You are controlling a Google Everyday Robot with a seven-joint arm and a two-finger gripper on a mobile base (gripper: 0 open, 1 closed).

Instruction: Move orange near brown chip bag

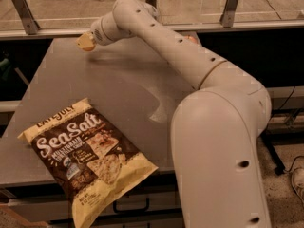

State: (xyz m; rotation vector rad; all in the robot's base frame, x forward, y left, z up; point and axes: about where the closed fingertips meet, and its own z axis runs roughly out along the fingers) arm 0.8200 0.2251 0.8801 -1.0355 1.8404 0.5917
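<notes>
The orange (86, 42) is a small round orange-tan fruit at the tip of my gripper (90, 39), over the far left corner of the grey table (118, 94). The gripper is closed around it and holds it slightly above the tabletop, with a faint shadow beneath. My white arm (180, 56) reaches across the table from the right. The brown chip bag (88, 156), dark brown and pale yellow with "Sea Salt" lettering, lies flat at the near left corner, overhanging the front edge. It is far from the orange.
A reddish-orange object (191, 38) peeks out behind my arm at the table's far right. A rail with metal posts (231, 6) runs behind the table. My arm's large base (223, 165) covers the table's right side. A drawer front (137, 205) sits below the table edge.
</notes>
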